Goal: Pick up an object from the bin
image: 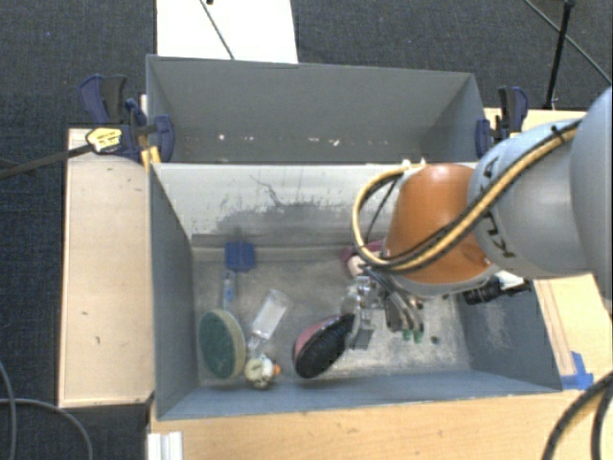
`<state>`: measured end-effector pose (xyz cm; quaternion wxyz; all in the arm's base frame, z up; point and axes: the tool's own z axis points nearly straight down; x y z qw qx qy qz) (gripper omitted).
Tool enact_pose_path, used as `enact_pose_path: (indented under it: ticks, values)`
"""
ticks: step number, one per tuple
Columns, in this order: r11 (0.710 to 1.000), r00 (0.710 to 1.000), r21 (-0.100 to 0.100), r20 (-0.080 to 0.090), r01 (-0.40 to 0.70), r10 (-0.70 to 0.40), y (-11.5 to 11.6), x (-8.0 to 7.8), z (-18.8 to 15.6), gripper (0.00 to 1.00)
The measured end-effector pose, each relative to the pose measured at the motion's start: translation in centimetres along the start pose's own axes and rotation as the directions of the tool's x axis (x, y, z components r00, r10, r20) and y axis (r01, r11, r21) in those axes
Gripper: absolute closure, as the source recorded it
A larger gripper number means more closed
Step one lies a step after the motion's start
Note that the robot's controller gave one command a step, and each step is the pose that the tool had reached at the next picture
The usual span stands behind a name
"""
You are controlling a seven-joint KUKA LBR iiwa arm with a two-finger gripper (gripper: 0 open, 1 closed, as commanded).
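Grey metal forms the bin [177,286], and nearest its front wall, toward the front-left corner, lies a small pale yellowish knob-like thing [259,373]. Just beside it on the left, a flat green disc [219,345] leans on its edge. Right of these, about midway along the front wall, lies a dark oval thing [319,347] with a reddish rim (it may be a brush, though its kind is hard to tell). This is the thing closest to the gripper [362,331], which is down low at the oval's right end. Whether the gripper is clenched or released cannot be told, nor whether it touches the oval at all. A little farther back, between the disc and the oval, rests a clear plastic piece [269,313], tilted. Farther still, near the foot of the back slope on the left, sits a small blue block [239,255]. A bit of something pink [348,255] peeks out at the arm's edge. Above it bulges the arm's orange cover [436,226], wrapped in looping cables [369,220].
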<state>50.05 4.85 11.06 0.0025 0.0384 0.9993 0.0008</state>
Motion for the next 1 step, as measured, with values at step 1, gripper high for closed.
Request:
enact_pose_path:
  ticks: [1]
  values:
    - [1.0,1.0,0.0,0.005,-0.004,0.004,-0.68,0.12,-9.81,1.0]
